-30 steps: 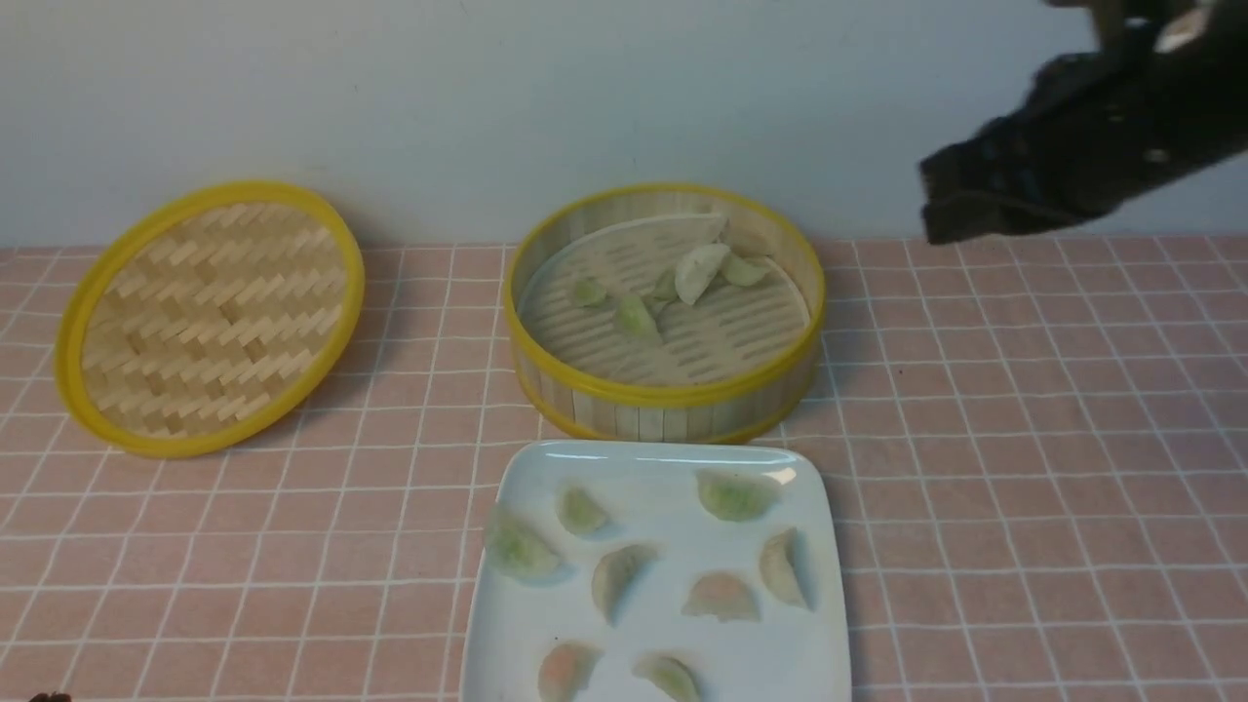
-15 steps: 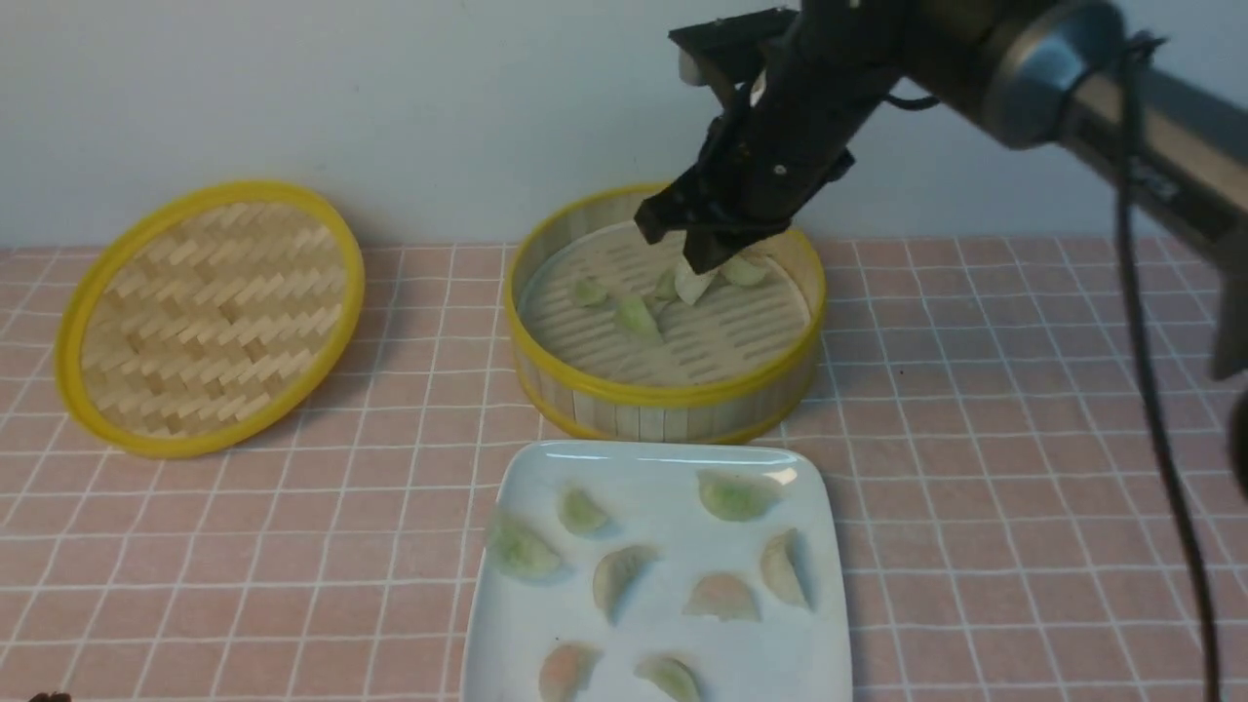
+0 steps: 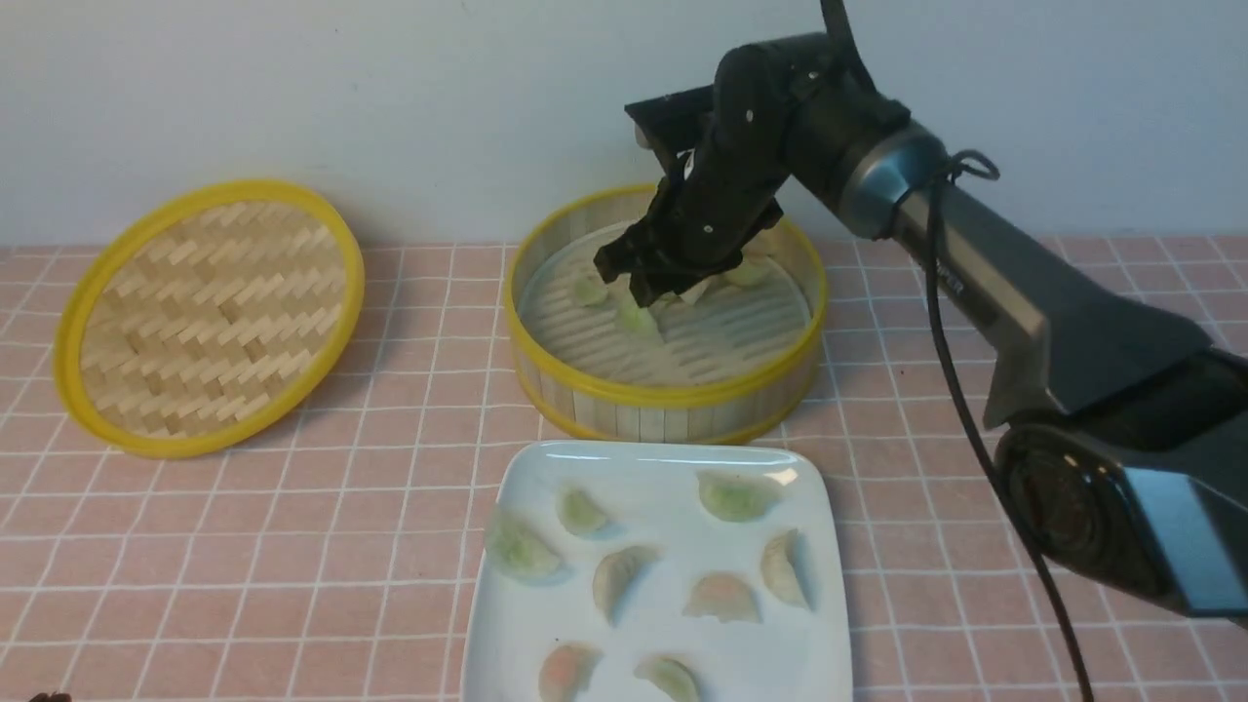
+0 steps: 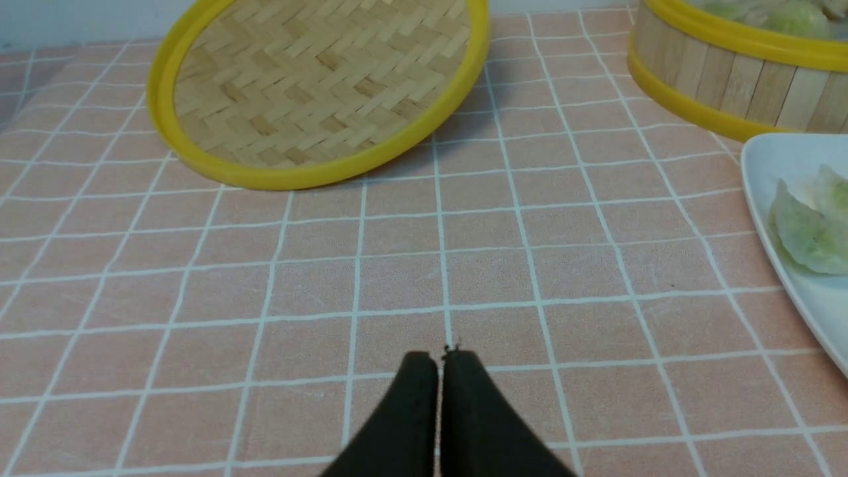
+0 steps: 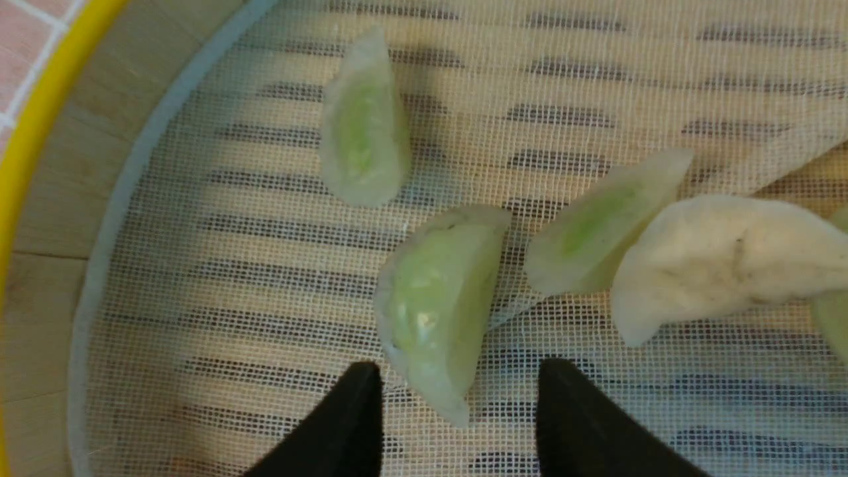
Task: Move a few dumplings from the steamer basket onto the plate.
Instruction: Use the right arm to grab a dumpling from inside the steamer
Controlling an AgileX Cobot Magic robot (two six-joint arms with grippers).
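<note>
Left gripper (image 4: 440,358), closed on nothing, is held over checked cloth (image 4: 265,265). A woven lid (image 3: 210,317) is seen left of the slatted steamer basket (image 3: 673,402). Inside, a translucent green dumpling (image 5: 437,298) is straddled, not clamped, by the widely spread right gripper (image 5: 460,370). Eight more are laid on the glossy plate (image 3: 643,468).

- A plain, pale grey-white wall (image 3: 390,97) fills the upper third of the front view.
- It meets the table top (image 3: 1024,507) along a straight horizontal line.
- The table top is salmon-pink, ruled into squares by thin white lines, and runs to the frame's lower edge.
- The light is soft and even, and the shadows are faint.
</note>
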